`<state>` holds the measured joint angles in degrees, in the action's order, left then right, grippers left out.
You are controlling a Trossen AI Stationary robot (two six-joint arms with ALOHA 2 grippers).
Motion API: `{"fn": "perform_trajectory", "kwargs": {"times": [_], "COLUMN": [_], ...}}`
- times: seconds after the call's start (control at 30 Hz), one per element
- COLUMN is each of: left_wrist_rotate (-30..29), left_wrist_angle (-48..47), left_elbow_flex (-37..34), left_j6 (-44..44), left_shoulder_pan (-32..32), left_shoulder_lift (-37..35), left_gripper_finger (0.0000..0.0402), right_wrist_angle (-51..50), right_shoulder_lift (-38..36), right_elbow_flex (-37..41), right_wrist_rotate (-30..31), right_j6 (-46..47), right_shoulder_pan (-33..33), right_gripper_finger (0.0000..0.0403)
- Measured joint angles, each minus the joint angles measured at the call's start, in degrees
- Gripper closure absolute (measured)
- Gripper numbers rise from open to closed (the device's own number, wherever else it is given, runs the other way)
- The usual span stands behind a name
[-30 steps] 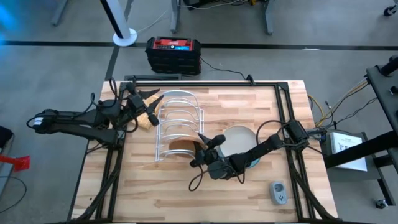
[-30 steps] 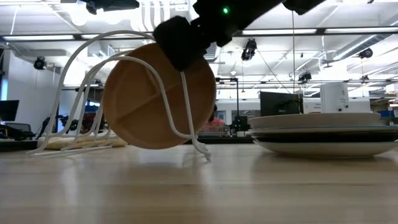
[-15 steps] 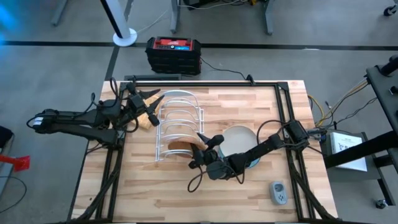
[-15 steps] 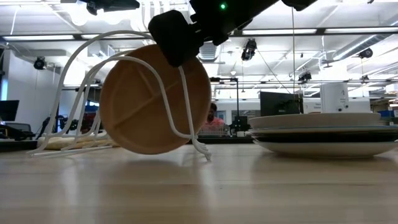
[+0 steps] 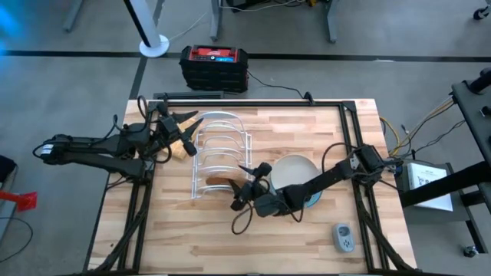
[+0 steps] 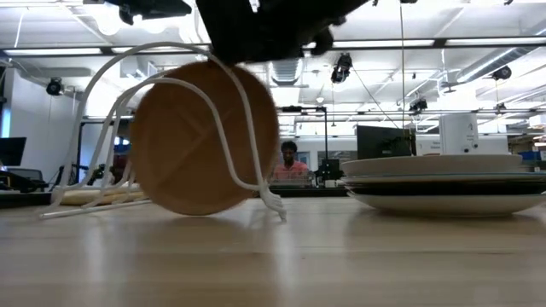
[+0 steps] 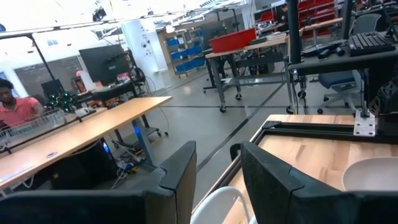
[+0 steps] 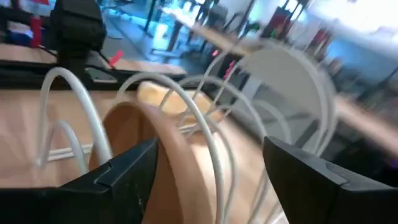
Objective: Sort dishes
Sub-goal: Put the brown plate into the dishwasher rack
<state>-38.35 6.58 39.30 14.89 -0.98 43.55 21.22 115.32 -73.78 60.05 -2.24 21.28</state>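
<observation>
Wooden and brown, the divided plate [image 6: 203, 141] stands on edge in the nearest slot of the white wire rack [image 5: 217, 146], resting against the wire hoops, at about nine o'clock from the table's centre in the high view. We see the right gripper [image 5: 247, 184] just beside the plate's rim, its jaws spread wide to either side of the rim in the right wrist view and pinching nothing. The left gripper [image 5: 178, 123] waits at about ten o'clock, at the rack's far left corner, over the tan block [image 5: 182, 145]; its jaws stand part open, and nothing shows between its two fingers in the left wrist view. The stack of plates [image 6: 444, 181] sits at about four o'clock, off-white on top, partly covered by the right arm. We judge the main risk to be the withdrawal: a finger that catches the rim or a wire hoop could roll the wooden plate out of its slot or drag the light rack across the table. The plate leans rather than sitting square, so a nudge might tip it. Hidden from us are the lower plates of the stack, of which only edges show, and how the plate's bottom edge seats in the wires. A person sits in the room well beyond the table.
</observation>
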Motion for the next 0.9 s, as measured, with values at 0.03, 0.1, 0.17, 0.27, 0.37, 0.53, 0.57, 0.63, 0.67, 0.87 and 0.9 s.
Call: {"fn": "perform_trajectory", "kwargs": {"times": [0.03, 0.1, 0.17, 0.27, 0.37, 0.53, 0.57, 0.63, 0.67, 0.87, 0.9], "left_wrist_rotate": [0.0, 0.0, 0.0, 0.0, 0.1, 0.5, 1.1, 3.1, 4.4, 8.9, 9.1], "left_wrist_angle": [-0.3, -0.7, -1.0, -1.6, -1.6, -3.6, -4.0, -4.4, -4.5, -5.4, -6.0], "left_elbow_flex": [0.0, 0.0, 0.0, 0.0, 0.0, 0.0, 0.0, 0.0, 0.0, 0.0, 0.0], "left_j6": [-0.4, -0.9, -1.5, -2.1, -2.6, -4.8, -5.4, -6.1, -6.5, -8.0, -8.2], "left_shoulder_pan": [0.0, -0.1, -0.1, -0.1, -0.1, -0.2, -0.4, -0.9, -1.3, -5.8, -6.8], "left_shoulder_lift": [0.0, 0.0, 0.0, 0.0, 0.0, 0.0, -0.1, -0.3, -0.5, -2.1, -2.4], "left_gripper_finger": [0.0286, 0.0286, 0.0286, 0.0286, 0.0286, 0.0286, 0.0286, 0.0286, 0.0286, 0.0286, 0.0286], "right_wrist_angle": [-2.9, -8.0, -11.8, -13.6, -14.3, -18.8, -20.8, -26.1, -28.6, -47.6, -50.9], "right_shoulder_lift": [-0.3, -0.6, -1.3, -3.1, -4.1, -7.1, -7.7, -9.0, -9.5, -15.1, -16.0], "right_elbow_flex": [0.0, 0.1, 0.2, 0.1, 0.1, 0.1, 0.1, 0.1, 0.1, 0.2, 0.4], "right_wrist_rotate": [-1.6, -3.9, -5.7, -6.1, -6.1, -6.1, -6.1, -6.2, -6.2, -7.9, -9.0], "right_j6": [2.8, 7.6, 10.7, 11.6, 10.3, 10.8, 11.9, 14.3, 15.7, 28.1, 30.6], "right_shoulder_pan": [-0.5, -1.4, -1.9, -1.9, -1.7, -0.9, -0.7, -0.2, 0.1, 2.2, 2.4], "right_gripper_finger": [0.0119, 0.0116, 0.0113, 0.0109, 0.0108, 0.0109, 0.0109, 0.0107, 0.0107, 0.0108, 0.0107]}}
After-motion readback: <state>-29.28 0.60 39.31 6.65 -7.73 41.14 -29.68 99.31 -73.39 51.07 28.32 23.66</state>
